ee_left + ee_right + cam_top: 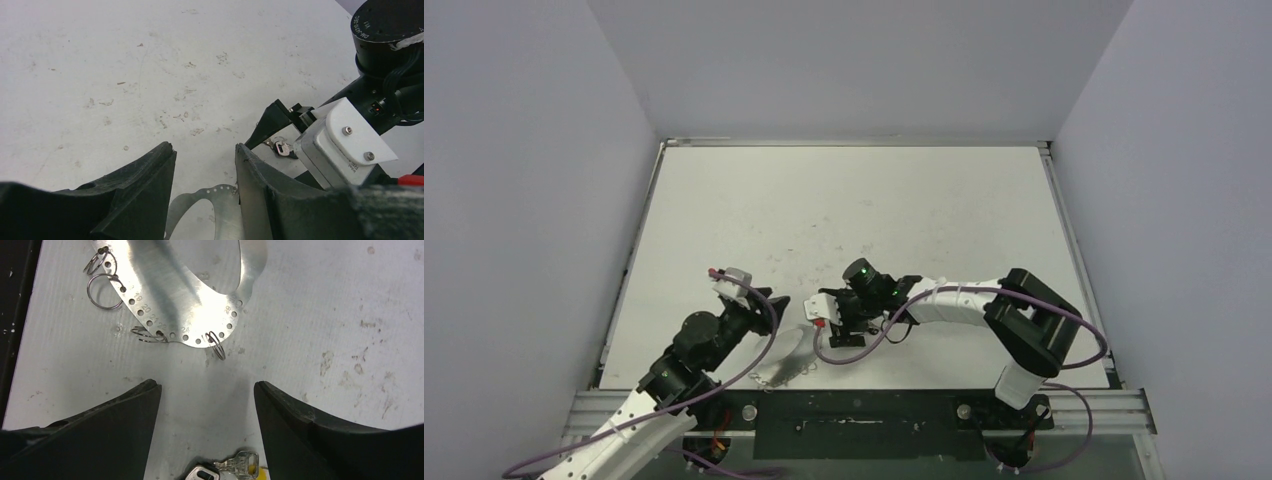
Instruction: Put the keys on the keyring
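The keyring is a flat silvery loop with a row of numbered holes and small wire rings hanging from its edge. It lies on the table in front of my right gripper, which is open and empty. Two keys lie between its fingers at the frame's bottom edge, one silvery with a dark slot, one with yellow showing. My left gripper is open and empty above the keyring, whose edge meets its right finger. The keys lie under the right gripper's black finger. In the top view both grippers, left and right, hover just beyond the keyring.
The white table is scuffed and stained. Grey walls stand close on the left, right and far sides. A metal rail runs along the near edge just below the keyring. Purple cables loop off both arms near the grippers.
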Available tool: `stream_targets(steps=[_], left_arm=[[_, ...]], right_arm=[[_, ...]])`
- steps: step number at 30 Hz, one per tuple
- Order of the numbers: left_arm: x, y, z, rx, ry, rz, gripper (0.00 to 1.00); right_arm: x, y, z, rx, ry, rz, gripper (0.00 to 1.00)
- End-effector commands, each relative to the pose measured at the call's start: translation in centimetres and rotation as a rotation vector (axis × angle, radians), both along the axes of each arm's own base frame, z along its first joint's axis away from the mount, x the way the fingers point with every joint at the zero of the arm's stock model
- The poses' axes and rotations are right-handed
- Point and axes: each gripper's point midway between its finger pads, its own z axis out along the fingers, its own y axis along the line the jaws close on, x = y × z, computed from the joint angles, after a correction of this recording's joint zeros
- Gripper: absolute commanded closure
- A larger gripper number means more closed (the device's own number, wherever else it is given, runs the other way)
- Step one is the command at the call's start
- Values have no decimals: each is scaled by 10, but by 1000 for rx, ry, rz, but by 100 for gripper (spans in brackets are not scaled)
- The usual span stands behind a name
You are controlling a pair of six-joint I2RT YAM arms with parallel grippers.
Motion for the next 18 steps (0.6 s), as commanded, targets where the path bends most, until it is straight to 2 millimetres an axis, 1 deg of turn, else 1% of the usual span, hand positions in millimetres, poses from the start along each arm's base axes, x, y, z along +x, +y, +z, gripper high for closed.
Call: stream_targets(steps=[1,3,8,15,18], left_arm=[[0,5,0,23,-48,7,54],[-1,6,0,27,-47,6,54],[0,4,-2,54,-29,-5,54],[3,0,-3,79,-17,-15,54],[3,1,-3,94,-19,-14,54]], right_arm=[[-6,16,12,24,-50,161,33],[-7,20,13,29,-49,187,36],[-5,27,11,13,-62,210,41],[-7,33,10,-12,-66,255,56],[-6,36,10,-13,-67,259,58]])
